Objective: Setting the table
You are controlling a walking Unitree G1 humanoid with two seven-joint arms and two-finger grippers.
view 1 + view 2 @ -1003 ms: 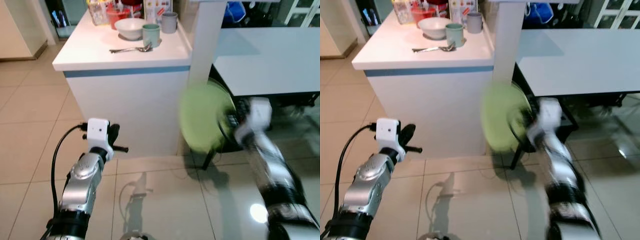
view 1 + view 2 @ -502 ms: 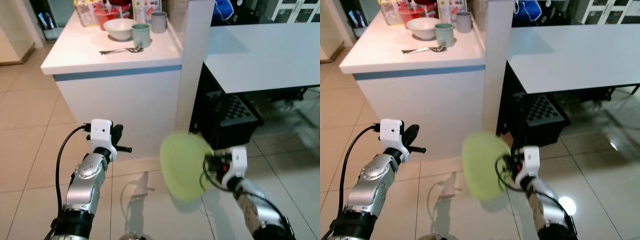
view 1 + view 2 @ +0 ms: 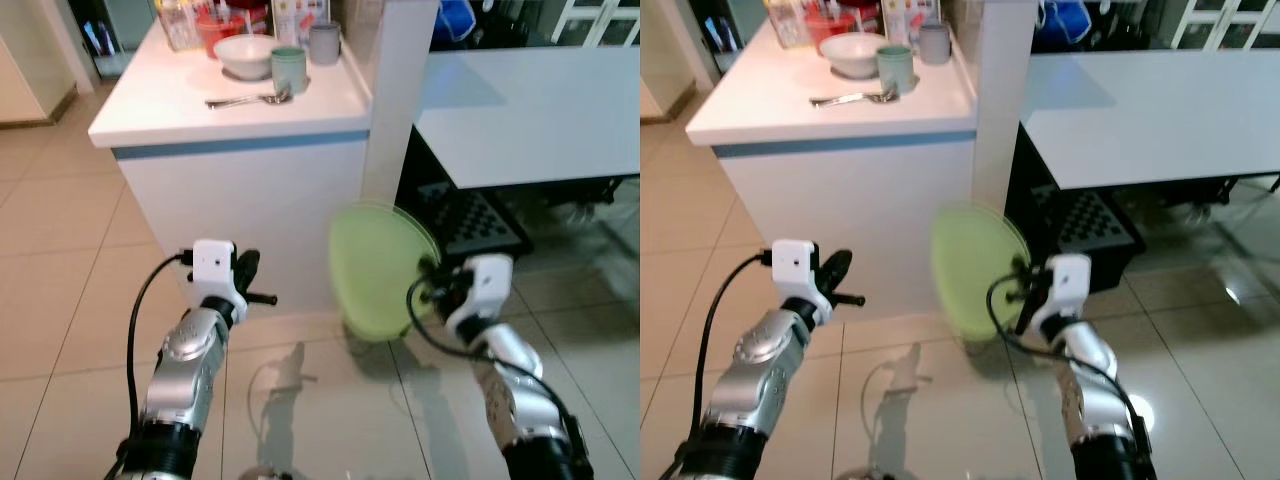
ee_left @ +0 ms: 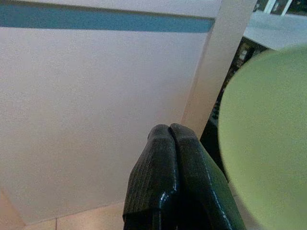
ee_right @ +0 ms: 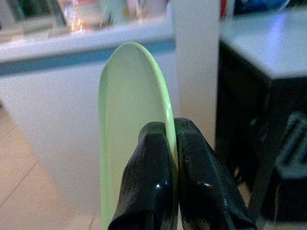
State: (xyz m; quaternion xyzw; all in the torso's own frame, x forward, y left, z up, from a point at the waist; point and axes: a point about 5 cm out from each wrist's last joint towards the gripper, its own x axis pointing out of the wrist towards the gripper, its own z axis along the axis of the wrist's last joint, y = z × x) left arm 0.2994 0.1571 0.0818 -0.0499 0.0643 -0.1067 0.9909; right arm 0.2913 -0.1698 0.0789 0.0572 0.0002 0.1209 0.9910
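Near the white counter (image 3: 250, 190), the right gripper (image 5: 168, 143) clamps a green plate (image 3: 380, 270) on edge, seemingly upright; the left gripper (image 4: 172, 139) hovers, fingers together.

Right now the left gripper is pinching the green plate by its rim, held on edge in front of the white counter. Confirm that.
Wrong arm. The right gripper is the one pinching the green plate by its rim, as the right wrist view shows. The left gripper is shut on nothing. The rest stands: the plate is held on edge in front of the white counter.
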